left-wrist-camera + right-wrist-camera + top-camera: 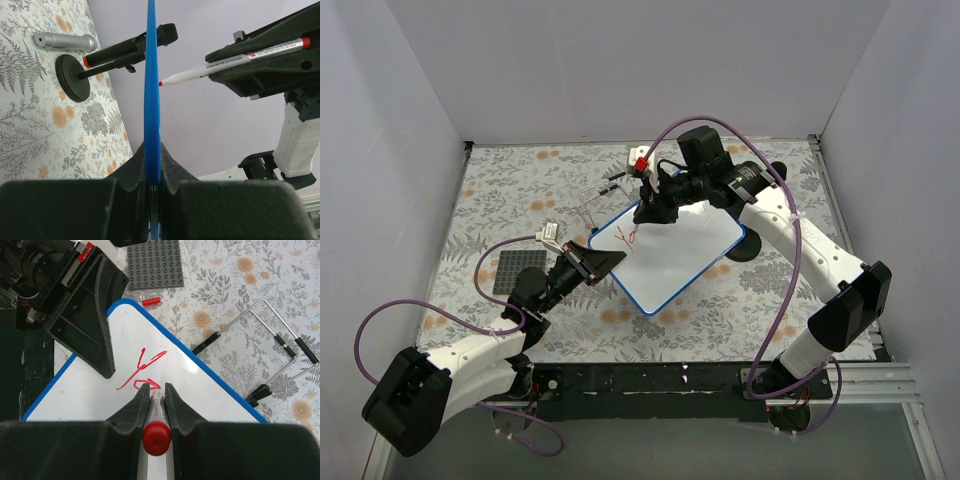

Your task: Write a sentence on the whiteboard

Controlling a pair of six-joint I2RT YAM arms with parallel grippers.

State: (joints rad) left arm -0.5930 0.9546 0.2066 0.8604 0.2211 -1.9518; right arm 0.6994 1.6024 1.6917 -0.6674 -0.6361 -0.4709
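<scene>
With the whiteboard (685, 255) clamped by the left gripper (608, 262) and the red marker (235, 61) pinched in the right gripper (154, 388), the sentence (140, 371) could be skewed by board slippage.

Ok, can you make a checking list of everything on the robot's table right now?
Surface: flowery cloth, flat.
Job's things: whiteboard, with a few red strokes; sentence only begun.
Clutter: grey studded plate, red cap, wire stand, silver cylinder.
Grippers: left fingers clamp the whiteboard's blue rim; right fingers hold the marker, tip near the board.
Cables: a purple cable loops along each arm.
Surroundings: plain white walls.
</scene>
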